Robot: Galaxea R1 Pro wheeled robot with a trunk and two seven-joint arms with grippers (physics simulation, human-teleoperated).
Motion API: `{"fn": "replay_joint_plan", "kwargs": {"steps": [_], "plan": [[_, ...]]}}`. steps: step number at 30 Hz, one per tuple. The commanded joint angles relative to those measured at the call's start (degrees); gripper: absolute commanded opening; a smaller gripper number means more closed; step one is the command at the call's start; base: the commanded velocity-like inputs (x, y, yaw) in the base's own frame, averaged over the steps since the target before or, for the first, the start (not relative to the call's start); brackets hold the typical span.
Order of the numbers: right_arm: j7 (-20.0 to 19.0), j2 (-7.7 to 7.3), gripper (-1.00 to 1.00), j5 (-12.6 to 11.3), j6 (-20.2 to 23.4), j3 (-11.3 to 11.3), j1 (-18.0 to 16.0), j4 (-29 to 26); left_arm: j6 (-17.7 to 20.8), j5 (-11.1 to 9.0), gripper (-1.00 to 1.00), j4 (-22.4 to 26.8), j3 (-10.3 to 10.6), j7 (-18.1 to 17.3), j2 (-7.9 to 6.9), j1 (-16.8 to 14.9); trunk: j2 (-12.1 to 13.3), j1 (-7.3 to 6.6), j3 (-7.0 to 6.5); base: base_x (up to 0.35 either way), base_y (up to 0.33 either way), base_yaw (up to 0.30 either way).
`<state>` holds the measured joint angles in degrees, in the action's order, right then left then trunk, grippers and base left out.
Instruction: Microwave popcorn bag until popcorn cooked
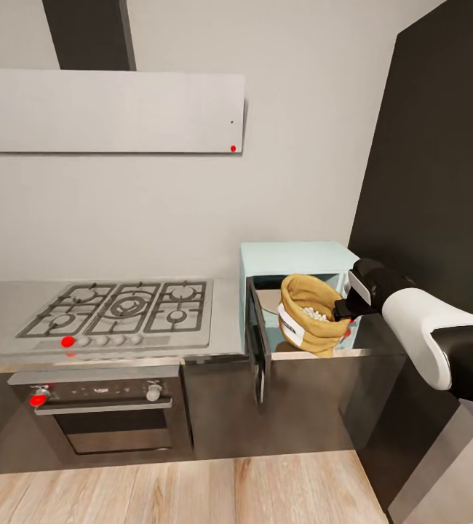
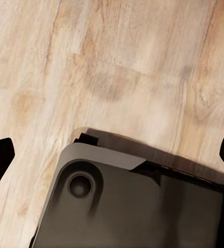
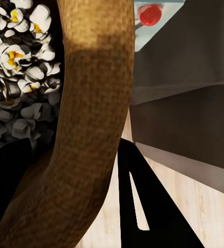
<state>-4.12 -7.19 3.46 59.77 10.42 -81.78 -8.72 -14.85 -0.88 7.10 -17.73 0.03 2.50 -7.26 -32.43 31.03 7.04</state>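
Countertop [image 1: 225,320], one: bears one microwave [image 1: 298,256], door swung open.
Popcorn bag [image 1: 311,313], one: held tilted at the microwave's opening, rim clamped between the right gripper [image 1: 344,306] fingers.
Popcorn [image 3: 16,31], a heap, uncounted: white puffed pieces inside the bag.
Left gripper [image 2: 112,155]: fingers spread, empty, above the floor.
Step, judged: carrying the bag at the doorway; next calls for steady, level travel.

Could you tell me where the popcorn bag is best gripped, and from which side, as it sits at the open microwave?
Grip the popcorn bag by its rolled rim, coming from the right, as the right gripper does now. The rim is a thick firm band that the fingers can straddle, one inside and one outside. The microwave door hangs open at the left, blocking that side.
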Motion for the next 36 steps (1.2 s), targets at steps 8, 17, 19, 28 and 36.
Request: {"fn": "replay_joint_plan", "kwargs": {"steps": [8, 17, 19, 28, 36], "plan": [[-0.5, -0.02, -1.0, 0.3, 0.2, 0.2, 0.0, -0.1, -0.2, -0.1, 1.0, 0.0, -0.1, 0.0, -0.03, 0.0, -3.3, 1.78, 1.55, 0.0, 0.0, 0.0], [-0.5, 0.03, -1.0, 0.3, 0.2, 0.2, 0.0, -0.1, -0.2, -0.1, 1.0, 0.0, -0.1, 0.0, -0.03, 0.0, -5.3, 2.88, 2.45, 0.0, 0.0, 0.0], [-0.5, 0.0, -1.0, 0.3, 0.2, 0.2, 0.0, -0.1, -0.2, -0.1, 1.0, 0.0, -0.2, 0.0, -0.04, 0.0, -5.3, 2.88, 2.45, 0.0, 0.0, 0.0], [-0.5, 0.06, -1.0, 0.3, 0.2, 0.3, 0.0, -0.1, -0.2, -0.1, 1.0, 0.0, -0.1, -0.1, -0.04, 0.0, -5.3, 2.88, 2.45, 0.0, 0.0, 0.0], [-0.5, 0.03, -1.0, 0.4, 0.2, 0.3, 0.0, -0.1, -0.2, -0.2, 1.0, 0.0, -0.3, -0.1, -0.04, -0.1, -5.3, 2.88, 2.45, 0.208, 0.0, 0.0]]}}
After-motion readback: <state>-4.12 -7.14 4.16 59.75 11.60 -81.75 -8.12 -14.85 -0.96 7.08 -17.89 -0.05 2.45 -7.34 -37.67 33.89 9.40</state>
